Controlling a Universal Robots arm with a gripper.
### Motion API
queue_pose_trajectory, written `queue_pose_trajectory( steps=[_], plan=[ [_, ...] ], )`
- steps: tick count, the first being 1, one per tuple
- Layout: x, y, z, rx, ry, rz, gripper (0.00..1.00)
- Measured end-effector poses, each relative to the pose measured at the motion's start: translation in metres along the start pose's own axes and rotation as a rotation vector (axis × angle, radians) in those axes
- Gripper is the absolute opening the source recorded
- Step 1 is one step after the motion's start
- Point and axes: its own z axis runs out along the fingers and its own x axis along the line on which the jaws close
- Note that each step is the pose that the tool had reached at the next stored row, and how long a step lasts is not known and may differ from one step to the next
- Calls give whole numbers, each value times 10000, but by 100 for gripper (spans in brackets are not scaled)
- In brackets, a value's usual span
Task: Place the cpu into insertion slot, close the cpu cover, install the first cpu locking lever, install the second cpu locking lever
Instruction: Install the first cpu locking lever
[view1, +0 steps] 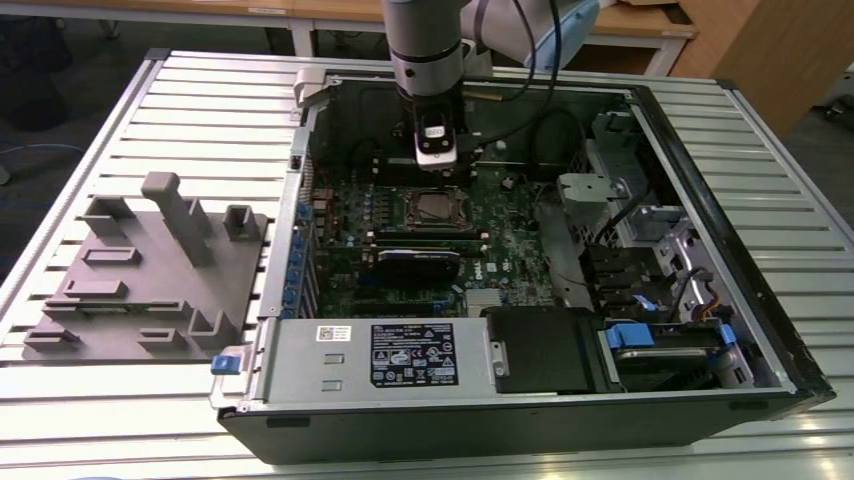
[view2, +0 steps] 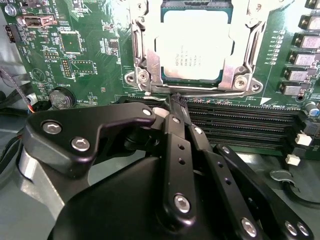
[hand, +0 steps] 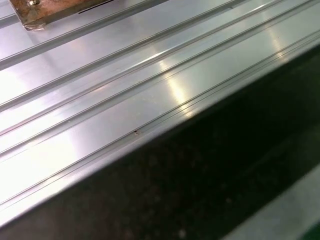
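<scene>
One open computer case (view1: 534, 400) sits on my desk (view1: 200, 110); inside, the cpu (view2: 194, 47) lies in the insertion slot (view2: 142, 60), cover (silvery frame) (view2: 245, 55) down around it. My hand (view2: 176, 100), pressed together, hovers just beside the slot.

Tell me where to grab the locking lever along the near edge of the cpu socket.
Judging by its shape, take the locking lever at its raised end, coming from above. The rest is a thin rod lying along the cpu cover; the gripper sits at it.
</scene>
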Motion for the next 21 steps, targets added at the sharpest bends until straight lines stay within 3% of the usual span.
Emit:
queue_pose_trajectory(
  steps=[5, 9, 21],
  plan=[
    [-6, 7, -43, 0, 0, -1, 10],
    [-6, 6, -41, 5, -18, -5, 10],
    [1, -3, 7, 198, -134, -47, 10]
  ],
)
